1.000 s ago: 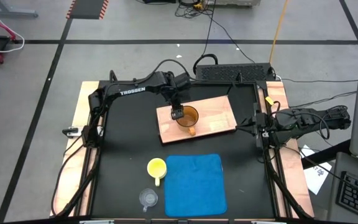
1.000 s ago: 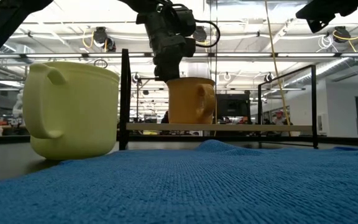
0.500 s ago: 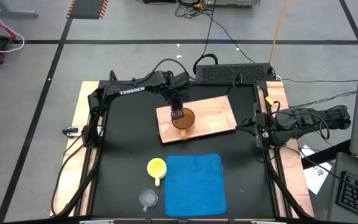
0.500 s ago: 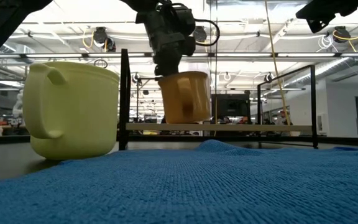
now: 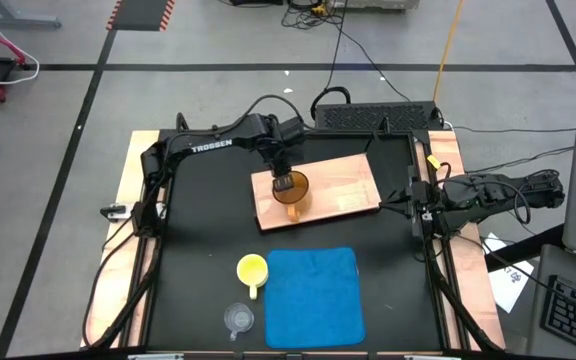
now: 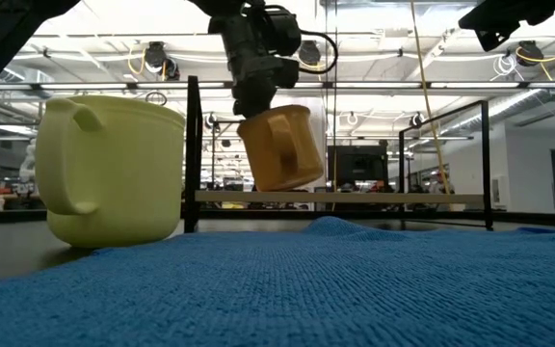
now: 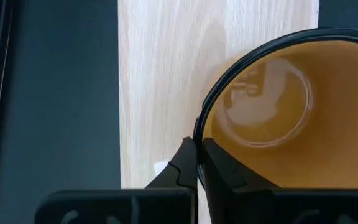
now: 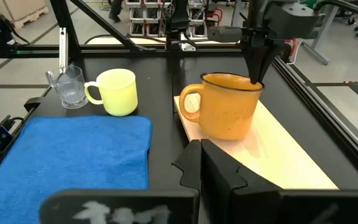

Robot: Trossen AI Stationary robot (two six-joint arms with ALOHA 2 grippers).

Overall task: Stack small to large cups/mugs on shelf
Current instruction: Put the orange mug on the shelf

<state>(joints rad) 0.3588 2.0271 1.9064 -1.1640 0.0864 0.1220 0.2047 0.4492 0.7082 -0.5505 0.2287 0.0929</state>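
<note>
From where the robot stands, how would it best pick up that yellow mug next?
Probably by the rim, from above. The yellow mug stands upright with its mouth open to the top, beside the blue mat, so one finger could go inside and one outside the wall. Its handle points toward the table's front edge, so pinching a rim section away from it seems safest.

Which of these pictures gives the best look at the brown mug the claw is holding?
The right wrist view: the brown mug shows whole, handle and all, with the left claw pinching its rim. The low view shows it tilted above the board. The high view shows it small; the left wrist view only its inside.
</note>
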